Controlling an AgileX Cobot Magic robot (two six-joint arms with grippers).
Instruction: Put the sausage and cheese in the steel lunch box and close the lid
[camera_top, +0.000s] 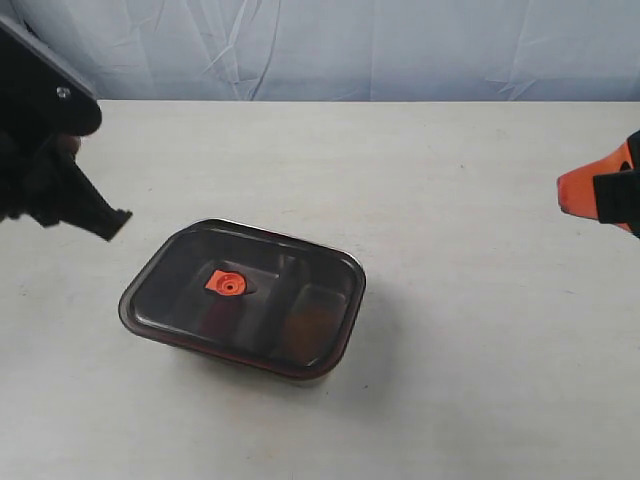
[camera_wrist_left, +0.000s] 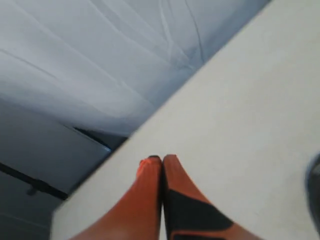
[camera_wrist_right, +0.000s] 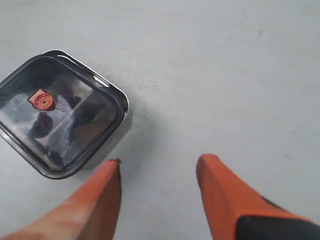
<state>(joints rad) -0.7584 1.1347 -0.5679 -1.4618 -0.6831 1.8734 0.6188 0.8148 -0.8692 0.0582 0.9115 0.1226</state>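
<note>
Pale wrinkled cloth (camera_top: 330, 45) hangs behind a bare off-white surface (camera_top: 480, 380). In the exterior view the steel lunch box (camera_top: 262, 233) sits between the two hands, nearer the left hand (camera_top: 115, 222), which hangs above and just to one side of it without touching. The dark smoky lid (camera_top: 290, 305) covers the box, with its orange tab (camera_top: 227, 284) facing up. The right hand (camera_top: 575, 190) is well apart from the box, and only its orange tip shows. No sausage or cheese lies on the open surface. What is under the lid is too dim to name.

In the left wrist view, the left hand (camera_wrist_left: 161, 160) is clenched on nothing, with its orange fingers (camera_wrist_left: 145, 190) pressed together. Only the surface's far edge and the cloth lie ahead of it. A dark blur beside it may be a corner of the lid.

In the right wrist view, the right hand (camera_wrist_right: 160, 160) is released and empty, its fingers (camera_wrist_right: 220, 185) partly open and tilted down at the surface. The box lies ahead of it and off toward the other arm, with the lid's dark rim (camera_wrist_right: 123, 102) covering its edge.

The task looks nearly done, and what remains is making sure the lid is seated. The rim should show evenly on every side. If one corner sits proud, the clenched left hand is the closer tool. It should press straight down near the tab, never sideways, because the steel box would probably skid on this smooth surface. The right hand should keep clear.
</note>
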